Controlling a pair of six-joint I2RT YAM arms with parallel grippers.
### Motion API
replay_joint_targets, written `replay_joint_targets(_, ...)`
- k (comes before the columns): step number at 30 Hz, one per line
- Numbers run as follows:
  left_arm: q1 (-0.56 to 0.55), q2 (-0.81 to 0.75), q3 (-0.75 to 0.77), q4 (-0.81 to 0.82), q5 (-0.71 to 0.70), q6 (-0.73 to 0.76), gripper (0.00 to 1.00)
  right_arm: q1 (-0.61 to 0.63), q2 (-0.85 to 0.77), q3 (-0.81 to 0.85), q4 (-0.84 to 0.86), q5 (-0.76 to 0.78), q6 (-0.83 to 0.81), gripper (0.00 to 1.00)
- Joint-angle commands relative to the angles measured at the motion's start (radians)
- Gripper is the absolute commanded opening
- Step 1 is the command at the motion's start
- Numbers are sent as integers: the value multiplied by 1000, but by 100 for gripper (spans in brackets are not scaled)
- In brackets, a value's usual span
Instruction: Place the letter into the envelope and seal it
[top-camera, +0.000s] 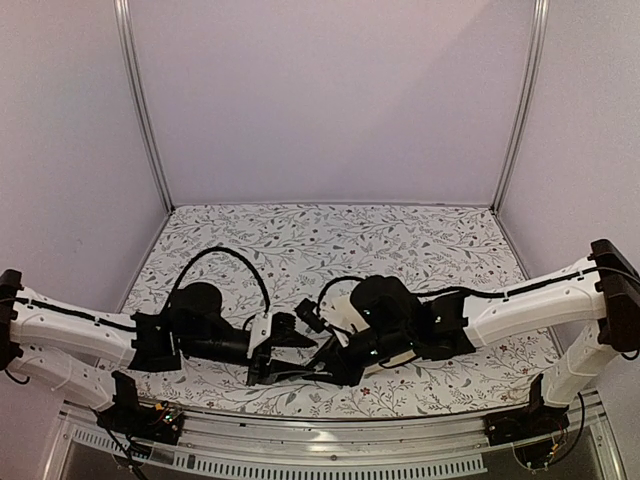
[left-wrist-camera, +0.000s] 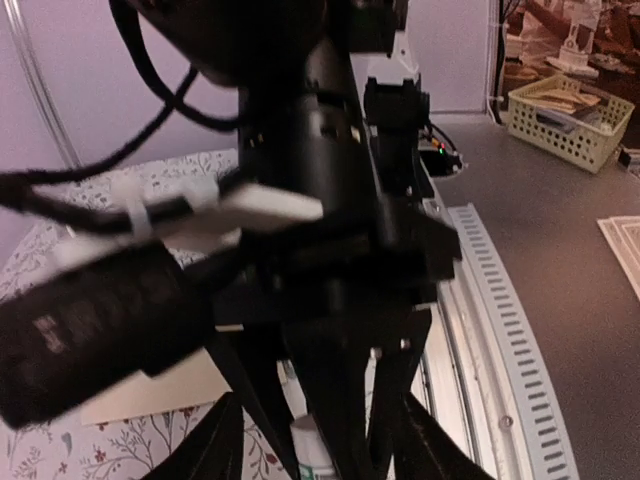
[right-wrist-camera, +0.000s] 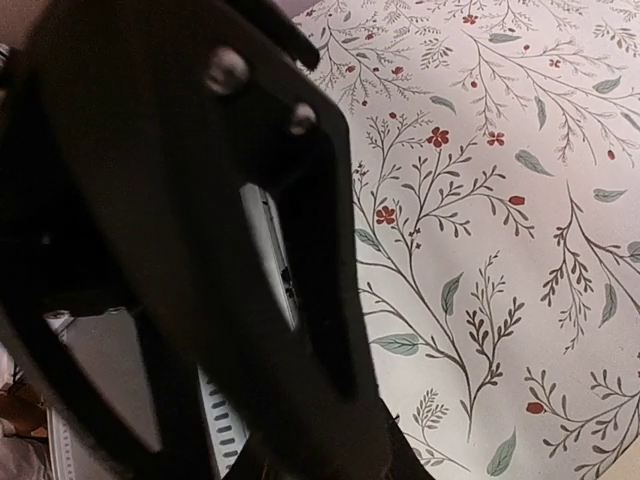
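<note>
Near edge: both arms are folded in low, just past the aluminium rail (left-wrist-camera: 480, 300), wrists almost touching at table centre. They are probably crowded like this because both are working on the same small object.

left gripper (left-wrist-camera: 318, 452): fingers (left-wrist-camera: 215, 445) are parted about halfway. Nothing is visibly pinched. The right arm's dark hardware fills the gap in front of its camera.

right gripper (top-camera: 322, 362): points down toward the left one. Its own camera is blocked by a blurred black finger, but it is open only a little and most likely holds something.

envelope (left-wrist-camera: 150, 398): cream sheet lying flat on the floral cloth (right-wrist-camera: 480, 200), directly under the right wrist. Only one corner region shows. Flap state isn't readable.

The letter isn't visible in any view. It may be inside the envelope already or hidden under the arms; I can't say which.

My read is that this is late stage, sealing rather than inserting, since the paper is flat on the table with neither gripper on it.

Farther out the cloth is bare up to the back wall.
</note>
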Motion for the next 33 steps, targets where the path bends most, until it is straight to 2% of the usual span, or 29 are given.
replay_joint_targets(1, -9, -35, 43, 137, 34, 39, 57, 11, -16, -2, 64, 41, 19, 0)
replay_joint_targets(11, -15, -57, 49, 54, 19, 65, 59, 11, -51, -1, 17, 94, 31, 0)
replay_joint_targets(21, -15, -118, -3, 64, -116, 83, 71, 11, -179, -43, -86, 189, 64, 0)
replay_joint_targets(24, -17, -87, 12, 60, -144, 88, 68, 11, -211, -51, -94, 192, 77, 0)
replay_joint_targets(33, -49, 28, 71, 23, -185, 121, 49, 11, -222, -35, -101, 182, 93, 0)
